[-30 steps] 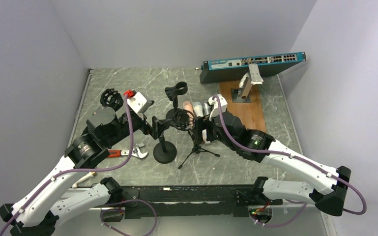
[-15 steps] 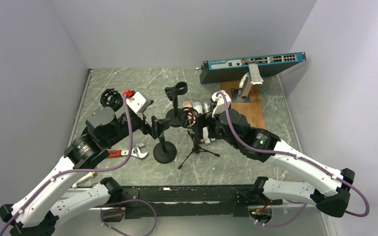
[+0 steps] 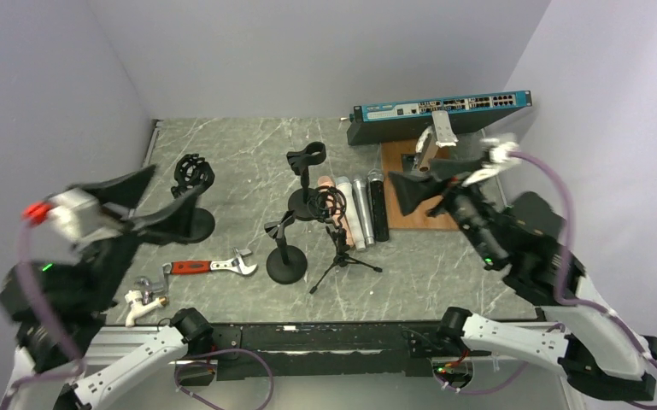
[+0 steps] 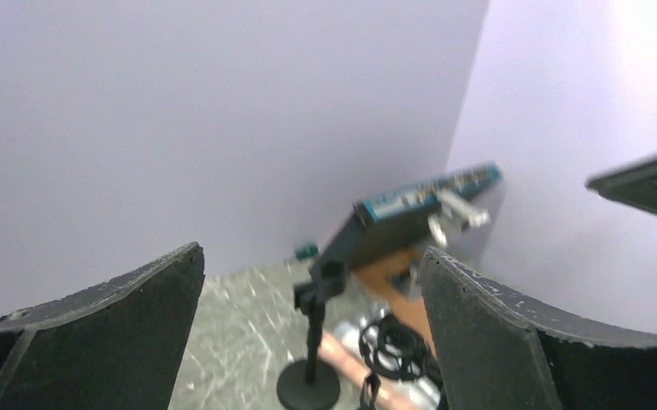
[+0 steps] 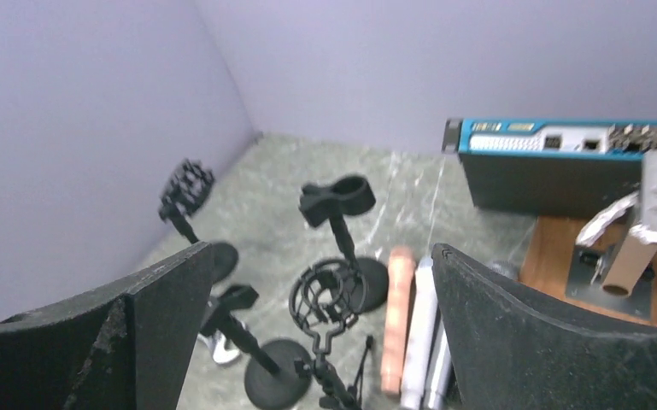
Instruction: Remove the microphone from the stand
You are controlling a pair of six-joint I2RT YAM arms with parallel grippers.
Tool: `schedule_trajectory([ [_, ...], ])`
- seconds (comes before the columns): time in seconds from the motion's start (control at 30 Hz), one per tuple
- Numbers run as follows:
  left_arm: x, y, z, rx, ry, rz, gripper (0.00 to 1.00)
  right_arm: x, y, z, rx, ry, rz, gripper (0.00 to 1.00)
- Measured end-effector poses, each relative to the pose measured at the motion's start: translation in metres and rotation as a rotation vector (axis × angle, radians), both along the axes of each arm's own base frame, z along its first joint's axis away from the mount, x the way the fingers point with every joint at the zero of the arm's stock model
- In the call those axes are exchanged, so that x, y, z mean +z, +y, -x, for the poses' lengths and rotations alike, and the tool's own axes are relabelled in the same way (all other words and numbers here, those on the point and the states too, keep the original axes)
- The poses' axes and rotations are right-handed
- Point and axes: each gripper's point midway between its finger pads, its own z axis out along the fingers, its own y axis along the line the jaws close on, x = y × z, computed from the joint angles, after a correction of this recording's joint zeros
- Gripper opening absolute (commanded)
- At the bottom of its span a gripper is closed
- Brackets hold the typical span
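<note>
Several microphones lie side by side on the table: a pink one (image 3: 328, 184), silver ones (image 3: 359, 213) and a black one (image 3: 378, 209). The pink one (image 5: 397, 316) also shows in the right wrist view. The tripod stand's shock mount (image 3: 331, 205) (image 5: 331, 295) stands empty just left of them. A clip stand (image 3: 306, 158) (image 4: 316, 307), a round-base stand (image 3: 284, 256) and a second shock-mount stand (image 3: 192, 171) hold nothing either. My left gripper (image 3: 175, 181) (image 4: 312, 256) is open and empty, raised high at the left. My right gripper (image 3: 410, 175) (image 5: 323, 252) is open and empty, raised high at the right.
A blue network switch (image 3: 440, 111) stands at the back right. A wooden board (image 3: 431, 205) with a metal fitting (image 3: 434, 141) lies in front of it. A red-handled wrench (image 3: 214, 266) and a white fitting (image 3: 141, 299) lie at the front left.
Both arms have pulled back from the tripod stand and risen towards the camera, left arm to the left, right arm to the right. The stands and microphones stay put.
</note>
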Motion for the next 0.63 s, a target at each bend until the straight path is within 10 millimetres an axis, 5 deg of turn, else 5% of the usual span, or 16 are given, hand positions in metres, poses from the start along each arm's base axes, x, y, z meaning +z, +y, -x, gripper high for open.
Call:
schedule_trajectory([
  [0.1,0.028,0.051,0.032,0.077,-0.084,0.156,0.99,0.028,-0.026,0.011,-0.033,-0.067,-0.092,1.00],
  [0.23,0.039,0.096,0.054,0.159,-0.124,0.300,0.99,0.055,-0.059,0.019,-0.103,-0.124,-0.197,1.00],
  [0.63,0.008,0.090,0.031,0.228,0.025,0.247,0.99,0.040,-0.089,0.021,-0.195,-0.151,-0.242,1.00],
])
